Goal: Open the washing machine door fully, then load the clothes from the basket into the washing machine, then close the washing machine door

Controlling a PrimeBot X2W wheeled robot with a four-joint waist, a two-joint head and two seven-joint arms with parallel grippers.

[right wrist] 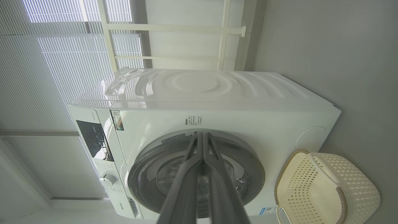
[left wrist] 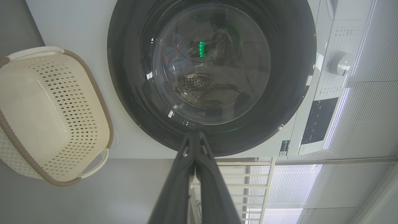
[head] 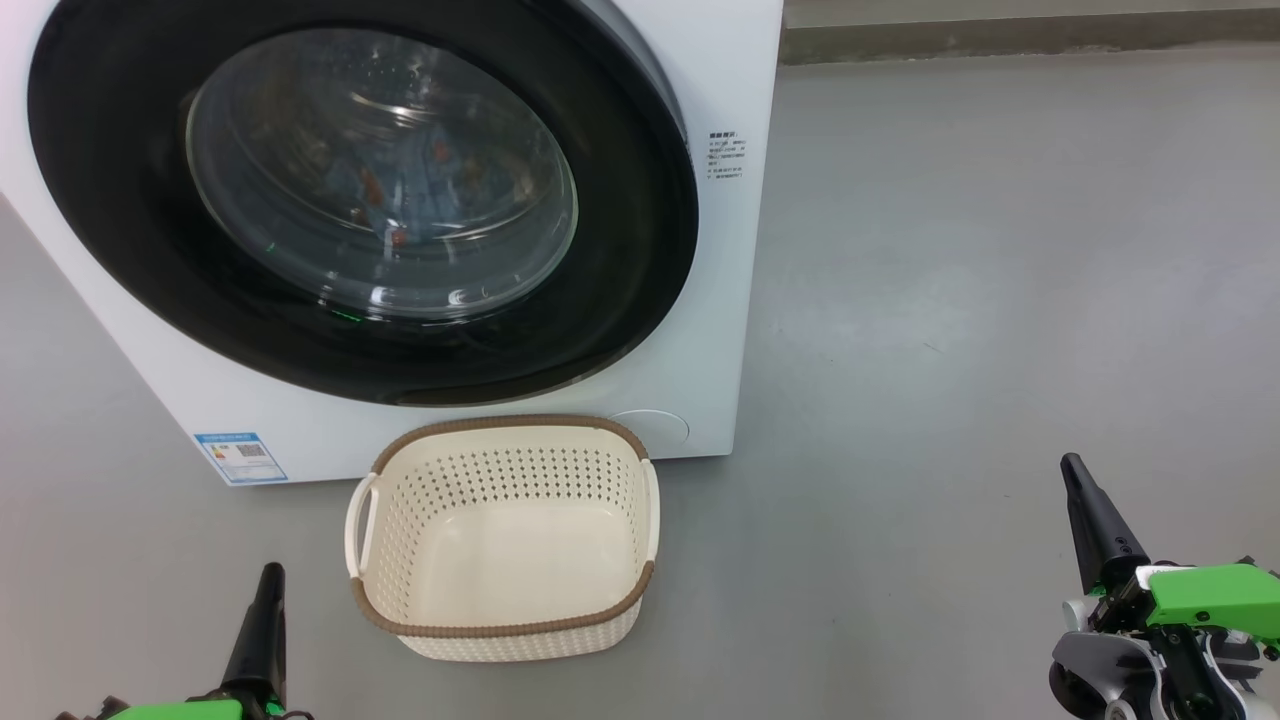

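Head view: looked down, close on door [head: 370, 190] and basket [head: 510, 425]. Left wrist view: rolled sideways, faced door nearby. Right wrist view: rolled, farther back, showed whole washer [right wrist: 217, 109]. All shared door, basket.

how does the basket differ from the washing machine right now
The basket is small, cream and perforated; the washing machine is a big white box. The basket is empty; the washing machine has blue clothes with orange prints inside. The basket is open on top; the washing machine is closed off by its shut washing machine door. Both stand on the grey floor.
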